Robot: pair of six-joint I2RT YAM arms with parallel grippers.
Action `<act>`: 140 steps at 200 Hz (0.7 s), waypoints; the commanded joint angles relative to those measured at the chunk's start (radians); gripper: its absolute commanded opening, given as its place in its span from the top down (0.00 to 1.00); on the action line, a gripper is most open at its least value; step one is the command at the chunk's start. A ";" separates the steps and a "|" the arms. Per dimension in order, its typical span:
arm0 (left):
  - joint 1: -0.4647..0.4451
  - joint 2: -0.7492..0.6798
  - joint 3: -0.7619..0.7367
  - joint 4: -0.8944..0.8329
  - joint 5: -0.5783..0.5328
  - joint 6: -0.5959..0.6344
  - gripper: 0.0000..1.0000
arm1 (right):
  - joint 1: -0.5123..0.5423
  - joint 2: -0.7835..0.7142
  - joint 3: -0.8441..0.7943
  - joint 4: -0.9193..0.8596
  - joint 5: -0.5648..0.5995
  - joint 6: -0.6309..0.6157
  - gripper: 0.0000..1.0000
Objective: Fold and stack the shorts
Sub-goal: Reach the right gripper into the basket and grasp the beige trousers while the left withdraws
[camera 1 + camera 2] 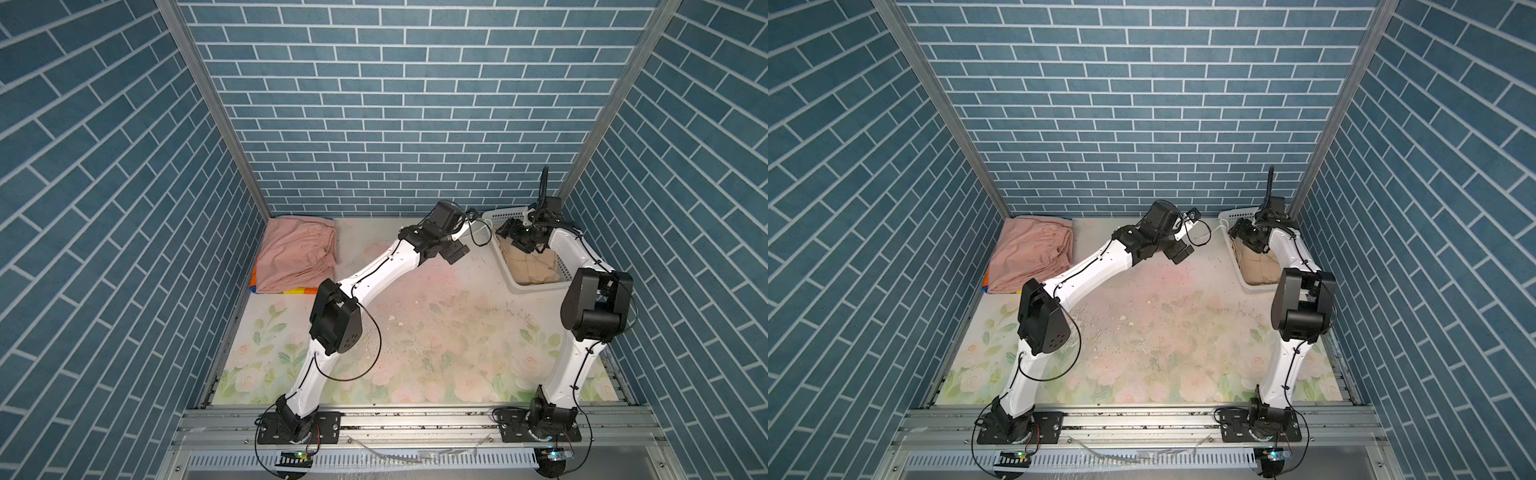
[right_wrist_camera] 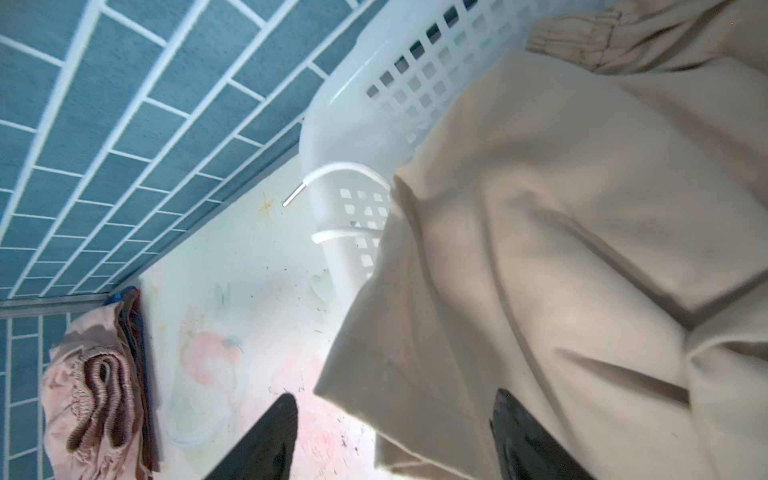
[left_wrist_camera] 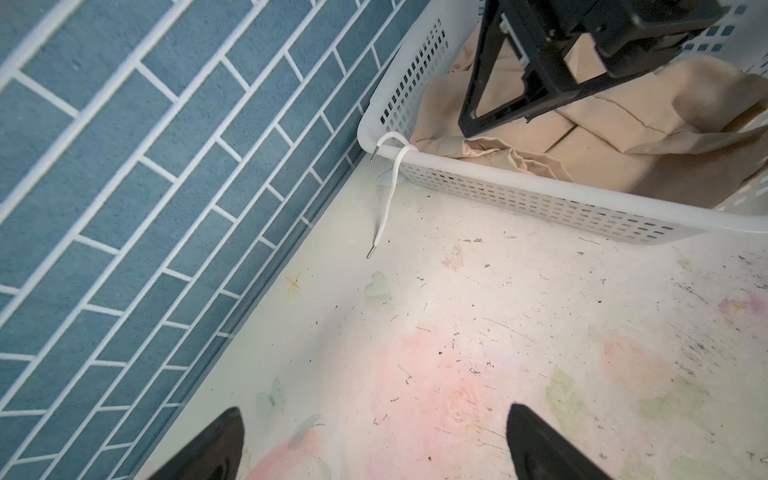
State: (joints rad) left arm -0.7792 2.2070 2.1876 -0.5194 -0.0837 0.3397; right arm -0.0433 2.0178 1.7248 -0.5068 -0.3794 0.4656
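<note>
1. Beige shorts (image 1: 534,266) are lying crumpled inside a white perforated basket (image 1: 540,287) at the far right corner of the table (image 1: 436,332).
2. The right gripper (image 2: 395,419) is being held low over the cloth. Its jaws are standing apart with a fabric edge showing between them, and nothing is being clamped yet.
3. A deep bite on a thick fold, probably near the waistband, is being called for, followed by a straight lift clear of the basket wall.
4. The white drawstring (image 3: 388,195) is hanging over the basket corner. It could be snagged on the rim during the lift, and the basket could be dragged along.
5. The left gripper (image 3: 374,440) is hovering wide open and empty just beside the basket, above bare table, well placed for a second corner to be taken.
6. Pink shorts (image 1: 297,253) are lying folded at the far left, on top of rainbow-striped shorts (image 1: 297,290). That pile is likely being used as the stacking spot.
</note>
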 commanded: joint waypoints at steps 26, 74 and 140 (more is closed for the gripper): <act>-0.002 0.022 0.047 -0.043 -0.009 -0.020 0.01 | 0.018 0.064 0.054 -0.024 -0.031 0.010 0.36; -0.003 0.033 0.050 -0.069 0.002 -0.034 0.00 | 0.043 0.079 0.066 -0.041 -0.009 -0.002 0.45; -0.006 0.016 0.043 -0.089 -0.035 -0.019 0.00 | 0.053 0.069 0.060 -0.060 0.038 -0.014 0.89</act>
State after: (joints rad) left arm -0.7822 2.2250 2.2120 -0.5873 -0.0956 0.3111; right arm 0.0082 2.0853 1.7721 -0.5335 -0.3641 0.4618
